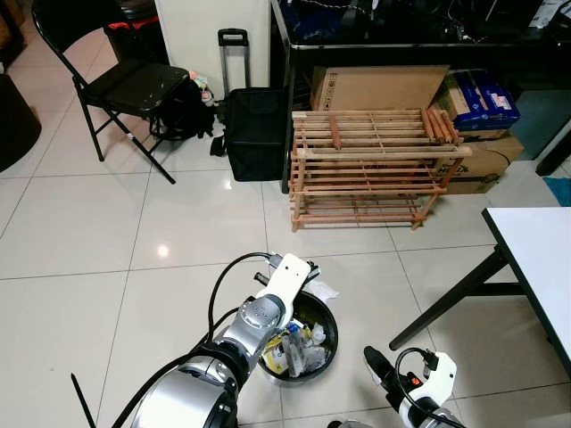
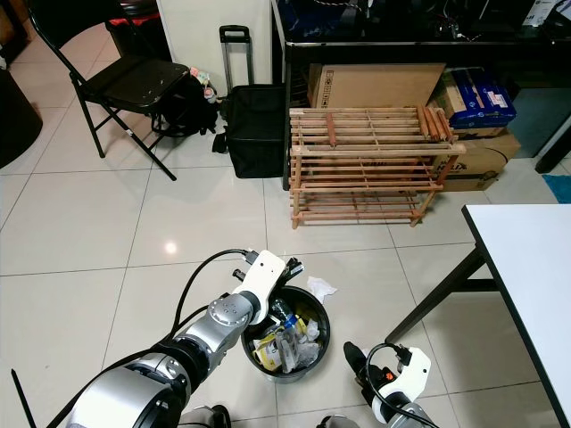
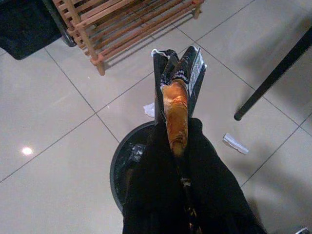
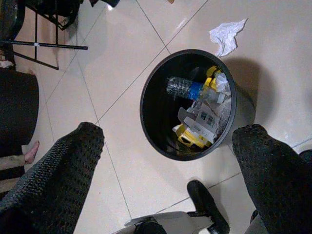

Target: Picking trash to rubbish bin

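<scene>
Left gripper (image 3: 176, 122): pinching wrapper (image 3: 178, 92) above bin (image 4: 146, 109). Right gripper (image 4: 168, 161): spread, idle. Risk: wrapper dropping beyond the rim, beside tissue (image 4: 226, 34).

A pale tiled floor (image 1: 107, 232) runs across the room. Toward the back stands a low wooden slatted rack (image 1: 375, 165) of several tiers, with cardboard boxes (image 1: 379, 87) behind it under a dark shelf unit (image 1: 401, 40); a blue package (image 1: 482, 100) sits on top of one box. Just beside the rack's left end is a black trolley bag (image 1: 252, 134) with its handle raised. Further left stands a black folding chair (image 1: 125, 85), and a dark bag (image 1: 186, 111) lies between chair and trolley. At the right edge is a white surface (image 1: 540, 259) on slanted black legs (image 1: 446, 303).
</scene>
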`<state>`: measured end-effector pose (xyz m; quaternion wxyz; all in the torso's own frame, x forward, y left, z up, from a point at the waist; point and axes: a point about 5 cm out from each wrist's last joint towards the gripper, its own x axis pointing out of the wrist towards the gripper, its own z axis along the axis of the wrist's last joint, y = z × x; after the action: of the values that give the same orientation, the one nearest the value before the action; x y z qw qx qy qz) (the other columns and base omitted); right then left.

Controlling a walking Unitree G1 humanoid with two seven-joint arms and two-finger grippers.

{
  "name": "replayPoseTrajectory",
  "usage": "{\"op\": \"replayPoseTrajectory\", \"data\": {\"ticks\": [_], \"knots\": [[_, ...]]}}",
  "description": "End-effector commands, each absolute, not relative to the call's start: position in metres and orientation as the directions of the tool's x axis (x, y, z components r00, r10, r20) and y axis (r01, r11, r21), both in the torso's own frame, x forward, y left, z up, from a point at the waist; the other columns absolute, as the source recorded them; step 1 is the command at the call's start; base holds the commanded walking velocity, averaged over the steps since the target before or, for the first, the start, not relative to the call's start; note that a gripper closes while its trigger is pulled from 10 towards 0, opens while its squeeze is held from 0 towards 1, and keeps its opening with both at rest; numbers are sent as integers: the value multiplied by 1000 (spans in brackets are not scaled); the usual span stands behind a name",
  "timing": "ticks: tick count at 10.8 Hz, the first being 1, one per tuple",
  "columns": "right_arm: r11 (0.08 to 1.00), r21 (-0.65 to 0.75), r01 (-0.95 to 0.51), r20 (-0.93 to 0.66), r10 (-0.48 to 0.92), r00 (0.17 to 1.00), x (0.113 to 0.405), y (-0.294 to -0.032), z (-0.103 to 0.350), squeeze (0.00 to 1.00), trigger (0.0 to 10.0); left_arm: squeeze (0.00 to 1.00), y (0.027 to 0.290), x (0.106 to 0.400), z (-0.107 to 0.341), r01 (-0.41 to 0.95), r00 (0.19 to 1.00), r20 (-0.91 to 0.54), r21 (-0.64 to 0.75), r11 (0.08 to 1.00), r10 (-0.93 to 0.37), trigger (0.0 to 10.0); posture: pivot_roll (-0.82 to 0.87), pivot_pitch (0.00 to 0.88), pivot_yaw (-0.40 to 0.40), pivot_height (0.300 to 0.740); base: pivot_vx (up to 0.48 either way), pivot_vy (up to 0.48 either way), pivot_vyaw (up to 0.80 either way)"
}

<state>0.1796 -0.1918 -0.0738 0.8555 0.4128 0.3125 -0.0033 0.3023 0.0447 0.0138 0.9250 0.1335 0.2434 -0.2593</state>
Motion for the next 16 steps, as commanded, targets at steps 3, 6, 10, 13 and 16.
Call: {"op": "replayPoseTrajectory", "data": {"ticks": [3, 6, 10, 13, 16], "knots": [[653, 711, 260, -523, 246, 816, 181, -196, -72, 0, 10000, 0, 21, 300, 20, 605, 713, -499, 84, 792, -492, 10000, -109, 103, -16, 740, 0, 0, 0], [662, 703, 259, -531, 247, 811, 180, -195, -73, 0, 10000, 0, 5, 295, 23, 663, 673, -492, 70, 746, -552, 10000, -123, 103, -9, 740, 0, 0, 0], [675, 692, 255, -542, 253, 802, 179, -194, -73, 0, 10000, 443, 2, 294, 24, 676, 666, -491, 80, 733, -561, 10000, -125, 100, -6, 740, 0, 0, 0], [684, 684, 253, -551, 257, 794, 178, -193, -74, 0, 10000, 1000, 4, 294, 23, 678, 666, -495, 92, 729, -557, 10000, -126, 83, -3, 740, 0, 0, 0], [691, 678, 250, -558, 263, 787, 177, -191, -75, 0, 10000, 1000, 4, 295, 24, 681, 667, -493, 97, 726, -559, 10000, -123, 71, 0, 740, 0, 0, 0]]}}
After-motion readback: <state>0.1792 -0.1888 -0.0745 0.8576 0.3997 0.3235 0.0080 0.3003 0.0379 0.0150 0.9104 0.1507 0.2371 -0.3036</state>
